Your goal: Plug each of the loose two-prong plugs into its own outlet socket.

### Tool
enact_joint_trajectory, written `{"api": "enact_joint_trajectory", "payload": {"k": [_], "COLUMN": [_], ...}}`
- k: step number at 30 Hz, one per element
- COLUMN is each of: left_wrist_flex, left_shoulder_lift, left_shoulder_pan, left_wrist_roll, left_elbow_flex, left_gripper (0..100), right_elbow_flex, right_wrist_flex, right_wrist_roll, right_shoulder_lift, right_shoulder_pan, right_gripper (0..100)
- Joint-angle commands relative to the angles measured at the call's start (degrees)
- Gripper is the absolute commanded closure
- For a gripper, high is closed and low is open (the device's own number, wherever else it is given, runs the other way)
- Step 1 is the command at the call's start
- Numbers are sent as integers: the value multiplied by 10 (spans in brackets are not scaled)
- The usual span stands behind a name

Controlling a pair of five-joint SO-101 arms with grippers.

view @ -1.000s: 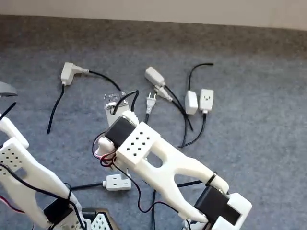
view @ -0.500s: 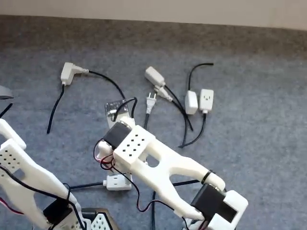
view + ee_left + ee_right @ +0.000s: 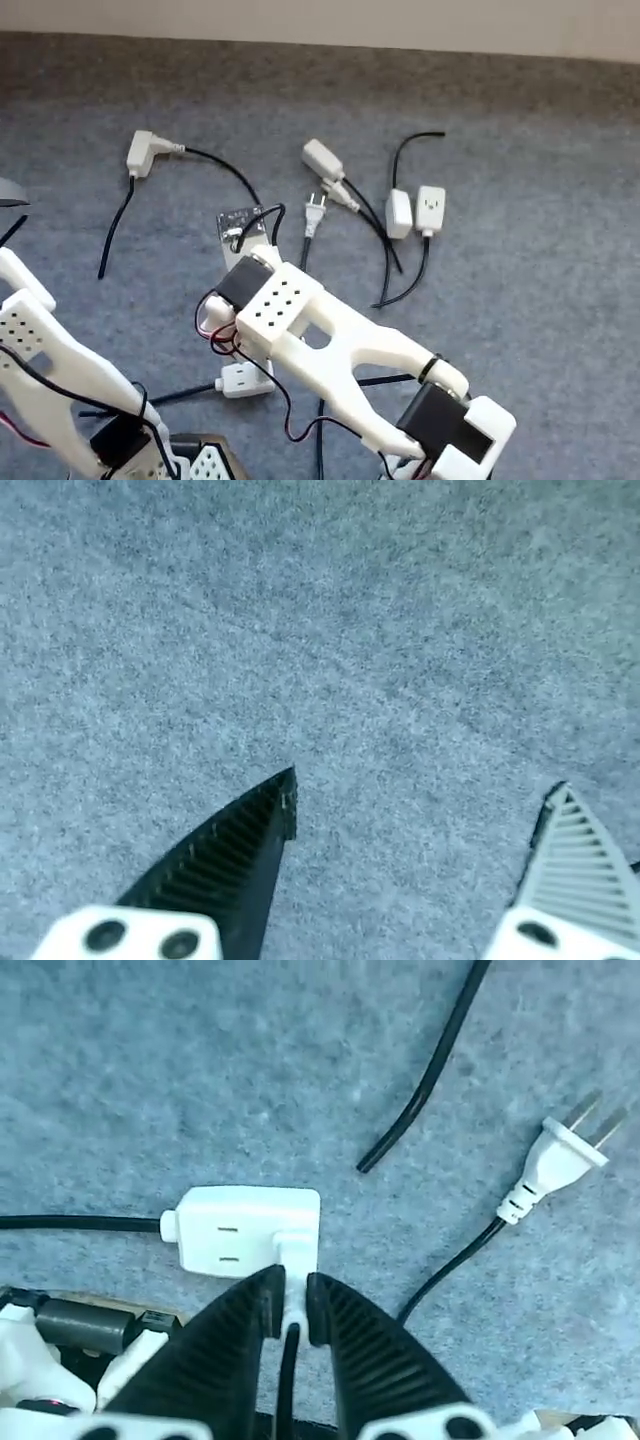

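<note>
My right pincer (image 3: 295, 1282) is all but closed, its black fingers (image 3: 230, 1340) pinching a white plug (image 3: 293, 1298) whose cord (image 3: 289, 1360) runs back between them. The plug touches one corner of the white socket (image 3: 240, 1230); I cannot tell whether its prongs are in. The socket lies flat on the grey desk (image 3: 150, 1080) with two slots showing on its face, and its black lead (image 3: 80, 1222) leaves the end away from the plug. A loose plug (image 3: 555, 1155), white with two bare prongs, lies well apart from the socket, and a cord end (image 3: 365, 1165) lies between them. From above, the socket (image 3: 245, 380) sits just beside my right arm (image 3: 340, 345). Another socket, with a plug (image 3: 143, 153) in it, lies far from this one. My left pincer (image 3: 425, 785) is spread wide, holding nothing, above the desk.
</note>
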Motion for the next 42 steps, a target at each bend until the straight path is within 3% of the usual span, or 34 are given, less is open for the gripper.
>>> {"api": "enact_joint_trajectory", "payload": {"k": [1, 7, 16, 23, 26, 29, 34, 37, 40, 42], "left_wrist_flex": [-12, -11, -8, -8, -8, -7, -7, 14, 56, 58], "left_shoulder_lift": [-4, -4, -7, -7, -7, -6, -8, -15, -40, -70], "left_shoulder_pan": [-5, -5, -5, -2, -1, -1, 6, 29, 71, 101], "left_wrist_roll": [-3, -3, -4, -4, -4, -14, -45, -76, -76, -76], "left_elbow_flex": [-22, -22, -22, -22, -22, -22, -22, -29, -46, -44], "left_gripper": [631, 631, 631, 631, 631, 631, 631, 631, 630, 631], "right_elbow_flex": [-2, 31, 238, 252, 250, 225, 142, 68, -7, -46], "right_wrist_flex": [-7, -17, -216, -220, -221, -221, -196, -164, -140, -102], "right_wrist_roll": [-5, -5, -1, 0, 0, 10, 108, 186, 314, 357], "right_shoulder_lift": [-22, -20, -21, -22, -26, -26, -52, -105, -168, -213], "right_shoulder_pan": [-5, -5, -6, -5, 8, 43, 106, 145, 189, 211], "right_gripper": [992, 992, 992, 988, 915, 739, 504, 524, 604, 668]}}
